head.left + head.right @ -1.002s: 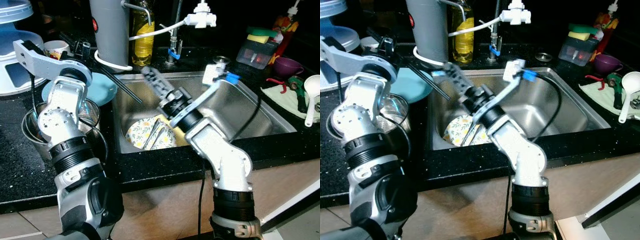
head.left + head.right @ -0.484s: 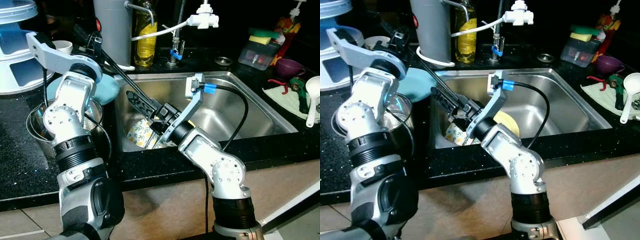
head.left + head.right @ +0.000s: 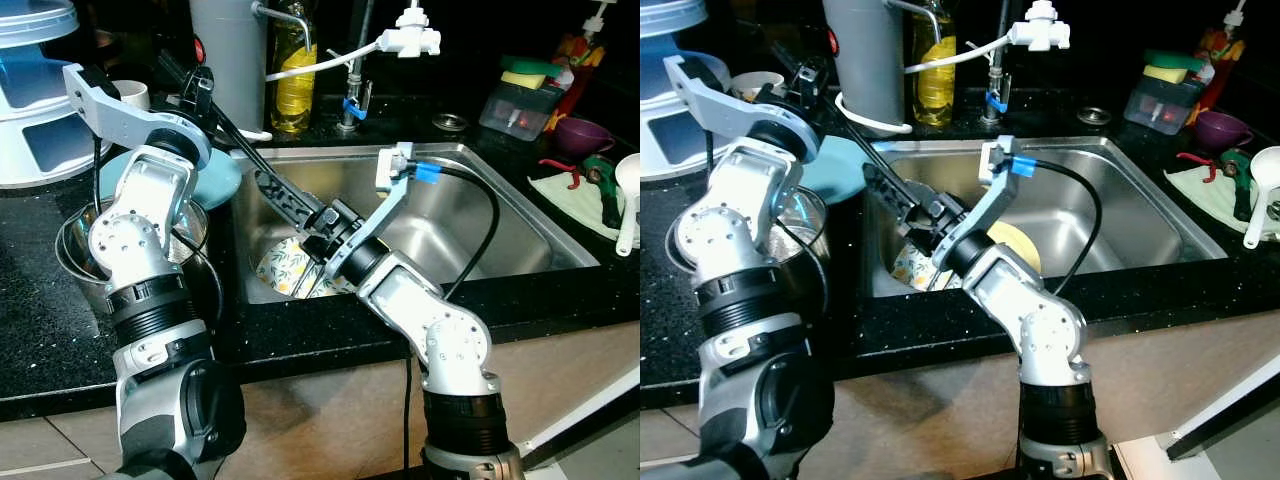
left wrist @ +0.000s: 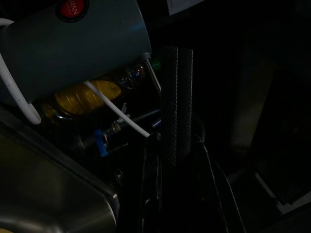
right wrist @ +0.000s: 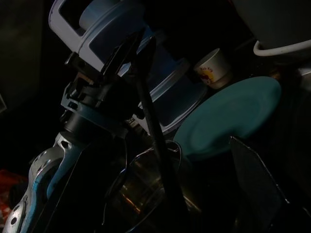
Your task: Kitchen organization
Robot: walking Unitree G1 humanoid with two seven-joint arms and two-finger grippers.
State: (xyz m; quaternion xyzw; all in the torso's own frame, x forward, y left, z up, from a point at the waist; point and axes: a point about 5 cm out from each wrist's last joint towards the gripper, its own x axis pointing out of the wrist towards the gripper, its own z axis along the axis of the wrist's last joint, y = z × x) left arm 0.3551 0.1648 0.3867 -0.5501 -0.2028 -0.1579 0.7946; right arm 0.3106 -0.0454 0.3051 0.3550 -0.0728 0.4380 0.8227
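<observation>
1. Since half a second ago little has shifted: the right gripper [image 3: 272,188] is above the left end of the sink [image 3: 470,215], while a second ago it pointed higher, toward the back rim. The left arm has barely moved.
2. The sink is the main job left, by my reading. A flowered plate [image 3: 278,268] lies on its floor at the left end, with a yellow plate [image 3: 1012,243] beside it, partly hidden by the right arm.
3. On the counter to the left, a steel pot [image 3: 75,245] stands unsorted, touching or just beside a teal plate [image 3: 215,178] that sits between it and the sink's edge.
4. The right gripper hangs above the flowered plate, apart from it and holding nothing; whether its fingers are spread I cannot tell.
5. The left gripper [image 3: 240,140] reaches over the sink's back left corner, near a grey jug [image 3: 225,60]; its fingers [image 4: 177,104] are closed on a long black utensil.
6. Smaller clutter remains: a cup [image 3: 130,93] behind the left arm, sponges [image 3: 522,70] and a white ladle [image 3: 628,195] to the right.
</observation>
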